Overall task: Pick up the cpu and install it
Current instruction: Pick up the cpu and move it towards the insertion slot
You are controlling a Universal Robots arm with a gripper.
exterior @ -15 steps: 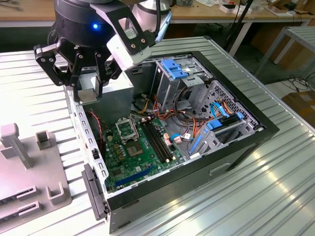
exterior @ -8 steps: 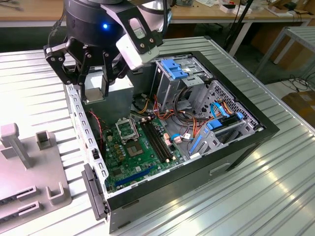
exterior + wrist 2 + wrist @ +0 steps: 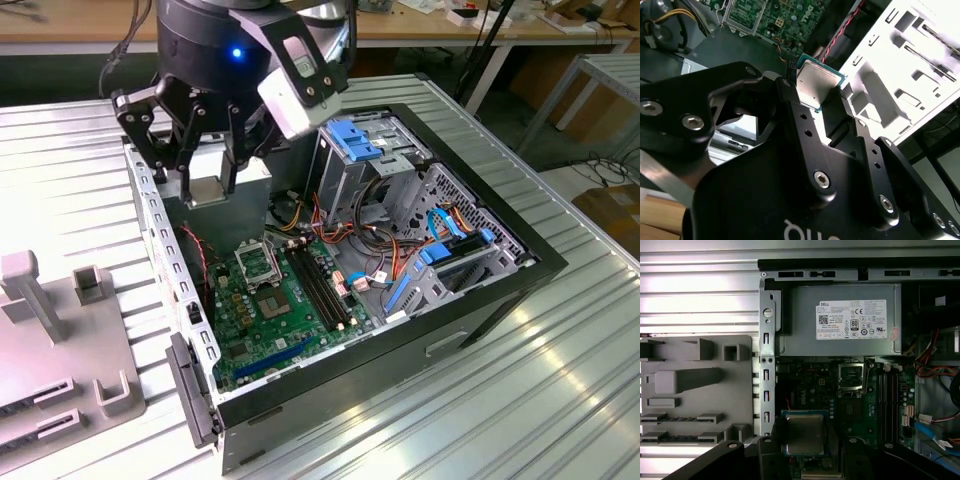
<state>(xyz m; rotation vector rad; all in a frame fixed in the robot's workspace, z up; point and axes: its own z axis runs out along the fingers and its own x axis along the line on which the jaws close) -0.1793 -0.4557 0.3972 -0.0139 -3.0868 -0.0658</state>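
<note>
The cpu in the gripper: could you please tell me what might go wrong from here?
1. The gripper pinches the cpu only by its edges above the motherboard; a slip could drop it.
2. The socket is not beneath the cpu in the first wrist view; lowering misaligned may damage it.
3. Red-black wires near the gripper could snag.

an open black computer case (image 3: pixel 470 305) lies on a ribbed metal table (image 3: pixel 560 400), green motherboard (image 3: pixel 240 315) inside. beside it, at the exterior view's left, stands a grey holder (image 3: pixel 50 350), perhaps plastic.
</note>
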